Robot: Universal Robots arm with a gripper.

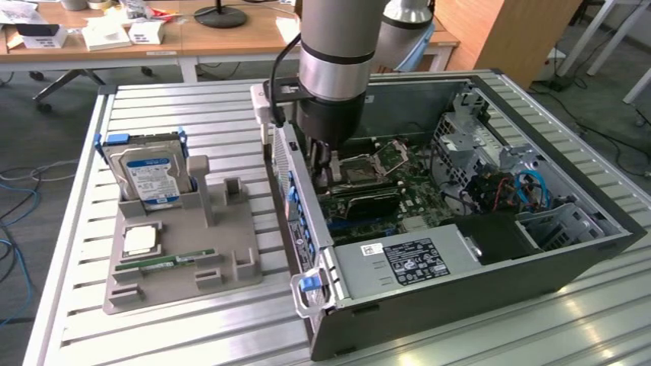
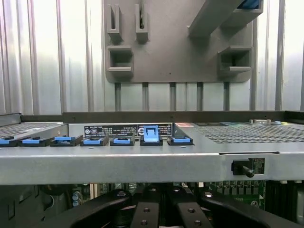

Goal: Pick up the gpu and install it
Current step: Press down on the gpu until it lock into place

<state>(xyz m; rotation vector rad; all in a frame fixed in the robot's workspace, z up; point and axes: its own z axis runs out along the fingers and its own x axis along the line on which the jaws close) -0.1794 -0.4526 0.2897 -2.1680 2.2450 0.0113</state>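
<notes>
The gpu [image 1: 368,203] shows as a dark, flat card down on the green motherboard inside the open computer case [image 1: 569,252], near the CPU socket. My gripper [image 1: 328,174] reaches down into the case just beside the card's end nearest the case's rear panel. Its black fingers [image 2: 147,211] are drawn together, shut, with nothing visible between them. Whether the tips touch the card cannot be told. In the wrist view the case's rear panel edge [image 2: 142,164] with its row of blue latches [image 2: 150,134] lies just beyond the fingers.
A grey parts fixture [image 1: 183,267] sits on the slatted table at the exterior view's left, holding a hard drive [image 1: 148,175], a CPU [image 1: 140,240] and a green memory stick [image 1: 163,261]. The power supply [image 1: 407,263] and drive cage [image 1: 559,221] crowd the case.
</notes>
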